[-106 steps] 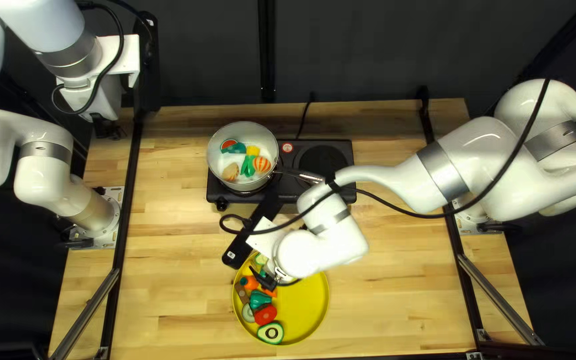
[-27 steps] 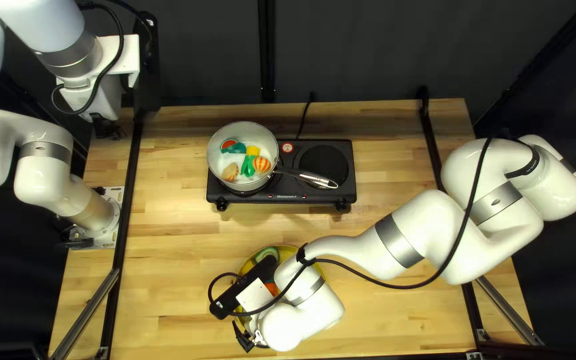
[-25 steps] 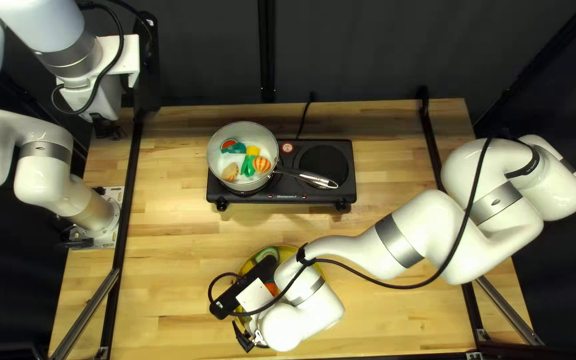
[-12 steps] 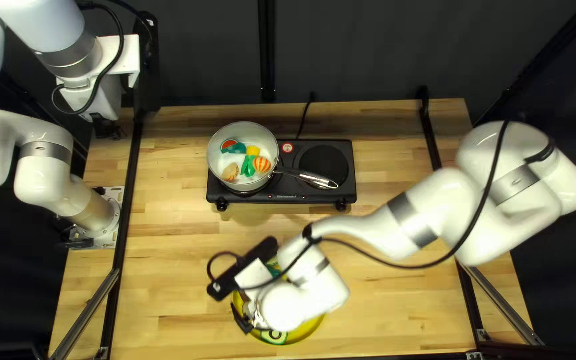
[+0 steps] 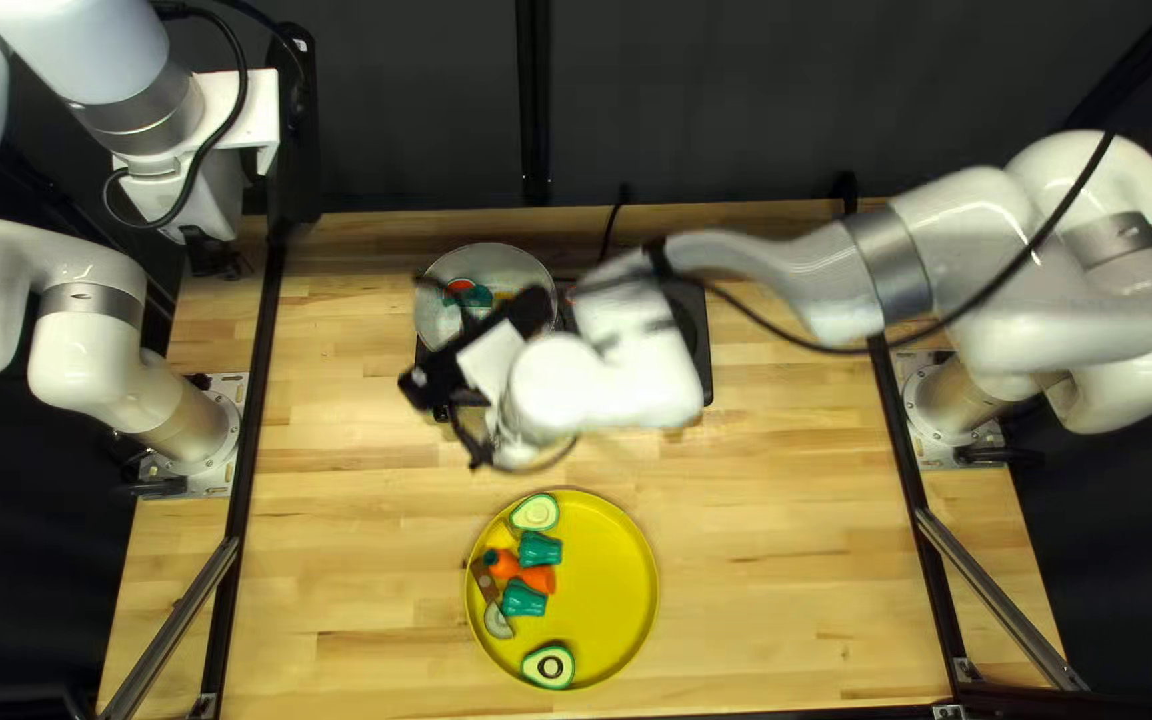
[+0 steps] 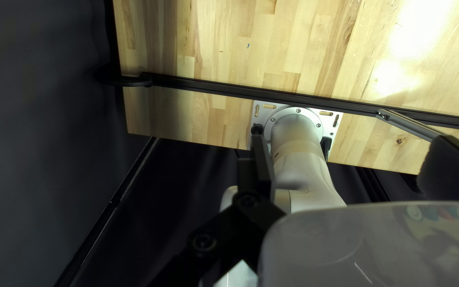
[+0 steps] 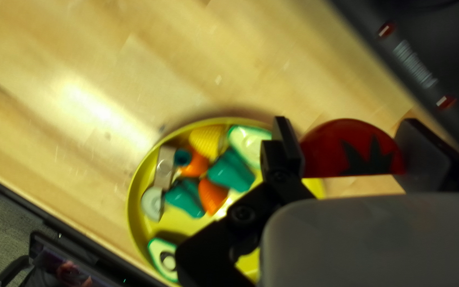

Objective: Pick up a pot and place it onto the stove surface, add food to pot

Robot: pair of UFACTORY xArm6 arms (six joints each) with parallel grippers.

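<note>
Pot (image 5: 450, 274), one, seemingly on one stove (image 5: 700, 383); right end effector (image 5: 488, 447) pinches one tomato half (image 7: 328, 151), left end effector (image 5: 212, 256) spread.

Top left view: right arm (image 5: 990, 267) is blocking stove (image 5: 700, 363), 12 o'clock from plate (image 5: 610, 627). Bare wood (image 5: 790, 574) is running at 3 and 9.

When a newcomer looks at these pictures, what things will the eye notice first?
Probably the yellow plate, low in the top left view, with toy food crowded toward its left side. Next, the red tomato held in my right gripper. Then the pale pot on the stove, partly hidden behind my right arm.
</note>
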